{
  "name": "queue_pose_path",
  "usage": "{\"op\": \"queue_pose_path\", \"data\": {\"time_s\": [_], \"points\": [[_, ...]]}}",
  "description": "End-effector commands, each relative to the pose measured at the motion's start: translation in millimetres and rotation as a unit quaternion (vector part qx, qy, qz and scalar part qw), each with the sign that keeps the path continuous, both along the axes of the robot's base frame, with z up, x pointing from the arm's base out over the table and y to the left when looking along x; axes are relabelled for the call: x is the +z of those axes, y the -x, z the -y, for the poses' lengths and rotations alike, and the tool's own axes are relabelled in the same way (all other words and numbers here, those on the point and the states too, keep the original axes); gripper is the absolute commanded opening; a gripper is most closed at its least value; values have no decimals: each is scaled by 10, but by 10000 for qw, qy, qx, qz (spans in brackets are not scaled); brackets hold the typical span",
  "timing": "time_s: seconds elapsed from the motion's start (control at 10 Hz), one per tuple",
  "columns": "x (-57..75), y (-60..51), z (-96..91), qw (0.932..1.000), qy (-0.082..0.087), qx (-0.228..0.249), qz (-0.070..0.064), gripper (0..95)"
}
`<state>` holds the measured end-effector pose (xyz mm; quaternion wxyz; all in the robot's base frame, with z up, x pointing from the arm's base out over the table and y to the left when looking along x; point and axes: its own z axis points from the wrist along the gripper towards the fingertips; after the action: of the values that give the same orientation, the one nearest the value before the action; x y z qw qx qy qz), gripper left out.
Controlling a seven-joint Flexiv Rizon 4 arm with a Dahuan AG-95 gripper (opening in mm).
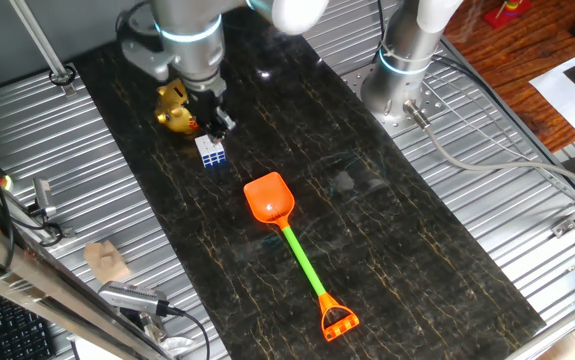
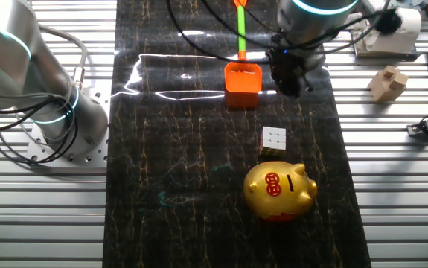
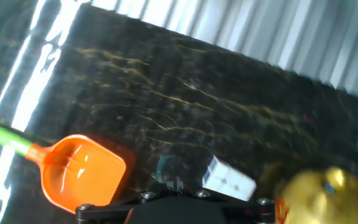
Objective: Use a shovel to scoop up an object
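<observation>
Shovel (image 1: 289,235) is lying flat on the dark marbled worktop (image 1: 417,230), untouched, its orange blade (image 1: 269,197) pointing toward the cube (image 1: 210,152) and its green shaft running away to the orange loop handle (image 1: 338,322). The pincer (image 1: 215,121) is hovering above the worktop near the cube, on the far side of it from the gold piggy bank (image 1: 176,107), well apart from the shovel's handle. Whether its fingers are apart or together I cannot tell. The cube is sitting just beside the piggy bank, a short way from the blade.
</observation>
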<state>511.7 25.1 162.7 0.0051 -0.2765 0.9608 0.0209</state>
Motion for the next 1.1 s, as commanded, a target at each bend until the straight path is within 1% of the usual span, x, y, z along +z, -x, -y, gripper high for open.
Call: {"op": "queue_pose_path", "data": {"time_s": [0.1,0.2,0.3,0.5,0.7,0.8,0.9,1.1], "points": [[-17,-37,-91,9952,77,980,8,0],[-17,-36,-90,9942,112,1071,8,0],[-20,-36,-89,9943,125,1060,0,0],[-24,-36,-85,9926,147,1203,3,0],[-20,-44,-53,9921,49,1257,24,0],[-20,-44,-53,9895,-11,1442,45,0],[-20,-44,-53,9862,4,1652,54,0],[-20,-44,-53,9813,21,1925,77,0]]}}
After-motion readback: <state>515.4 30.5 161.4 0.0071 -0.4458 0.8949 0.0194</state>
